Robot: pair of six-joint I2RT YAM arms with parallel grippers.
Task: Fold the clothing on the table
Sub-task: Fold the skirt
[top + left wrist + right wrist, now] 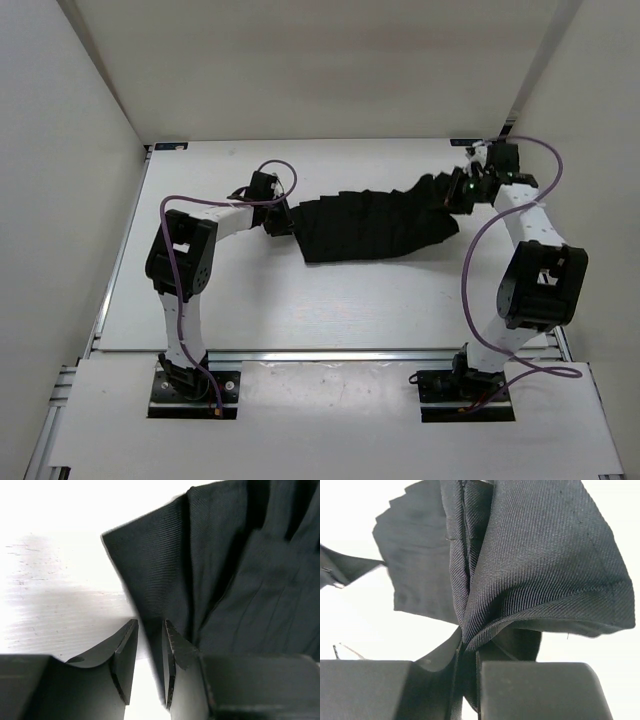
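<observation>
The clothing (375, 225), black and pleated, lies stretched across the middle of the white table (300, 300) between the two arms. At its left end sits my left gripper (283, 220). In the left wrist view, the left gripper (150, 622) is open with a narrow gap. A corner edge of the clothing (225, 580) reaches down into that gap along the right finger, and white table shows between the jaws. At the right end, my right gripper (455, 195) is shut on the clothing (535, 570). Bunched fabric is pinched in the right gripper (467, 645) and lifted off the table.
White walls enclose the table on the left, back and right. A silver rail (330, 353) runs along the near edge in front of both arm bases. Purple cables (480, 250) loop beside each arm.
</observation>
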